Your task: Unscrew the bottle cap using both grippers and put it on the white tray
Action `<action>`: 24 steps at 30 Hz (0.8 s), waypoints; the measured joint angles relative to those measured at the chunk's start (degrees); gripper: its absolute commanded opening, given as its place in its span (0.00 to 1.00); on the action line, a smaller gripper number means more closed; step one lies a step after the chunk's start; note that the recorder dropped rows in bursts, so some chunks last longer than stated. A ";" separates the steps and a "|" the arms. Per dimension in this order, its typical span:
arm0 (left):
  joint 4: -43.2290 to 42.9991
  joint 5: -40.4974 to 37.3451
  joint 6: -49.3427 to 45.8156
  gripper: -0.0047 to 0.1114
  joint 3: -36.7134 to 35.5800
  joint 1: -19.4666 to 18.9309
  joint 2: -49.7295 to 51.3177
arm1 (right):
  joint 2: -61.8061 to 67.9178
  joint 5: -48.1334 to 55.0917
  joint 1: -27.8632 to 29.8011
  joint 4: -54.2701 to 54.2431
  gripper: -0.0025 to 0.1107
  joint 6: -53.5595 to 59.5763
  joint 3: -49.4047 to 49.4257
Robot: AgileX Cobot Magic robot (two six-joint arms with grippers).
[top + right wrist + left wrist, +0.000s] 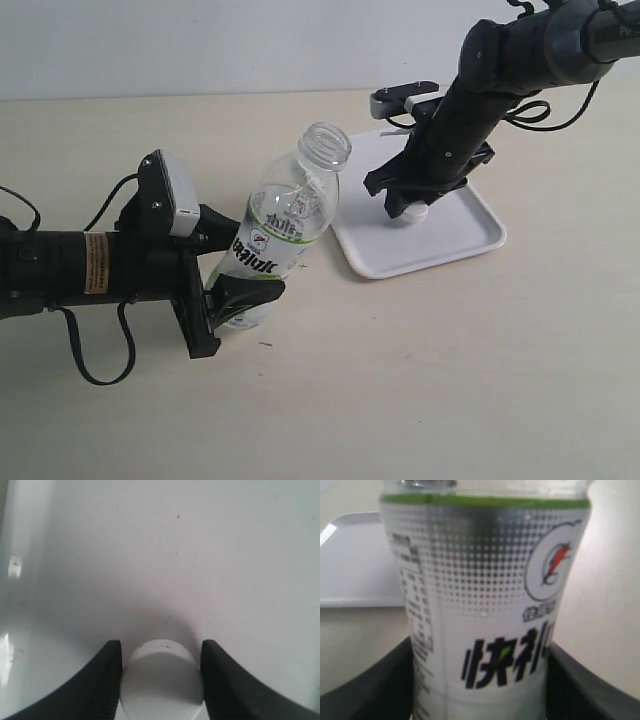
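Two grippers are pictured late in the job. The left gripper (pixel 243 262) is clamped around the bottle (pixel 290 210), which is held tilted between its fingers with the neck open. The right gripper (pixel 408 205) is closed on the cap (pixel 162 682), lowered between its fingers onto the tray (pixel 470 235). Unscrewing is judged done; only the release appears left.

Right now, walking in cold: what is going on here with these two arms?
The left gripper clamps the bottle by its label, holding it tilted, with its neck already open. The right gripper has the bottle cap pinched between its fingers, low over the white tray. Whether the cap touches the tray yet is unclear. The unscrewing is done, and only letting go of the cap remains.
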State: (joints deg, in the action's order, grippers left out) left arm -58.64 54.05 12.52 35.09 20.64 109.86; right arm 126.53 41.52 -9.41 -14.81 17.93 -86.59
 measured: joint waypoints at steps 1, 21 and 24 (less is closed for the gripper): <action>0.00 0.00 0.00 0.04 0.00 0.00 0.00 | 0.00 0.00 0.00 0.00 0.42 0.00 0.00; 0.77 0.34 0.00 0.04 0.00 0.00 0.00 | -1.83 0.38 0.00 0.00 0.64 0.00 0.00; 1.41 0.34 0.16 0.04 0.00 0.00 0.00 | -4.69 1.75 0.00 0.00 0.58 -0.22 0.00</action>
State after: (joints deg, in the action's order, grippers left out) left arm -57.23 54.39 12.69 35.09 20.64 109.86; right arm 121.84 43.27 -9.41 -14.81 17.71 -86.59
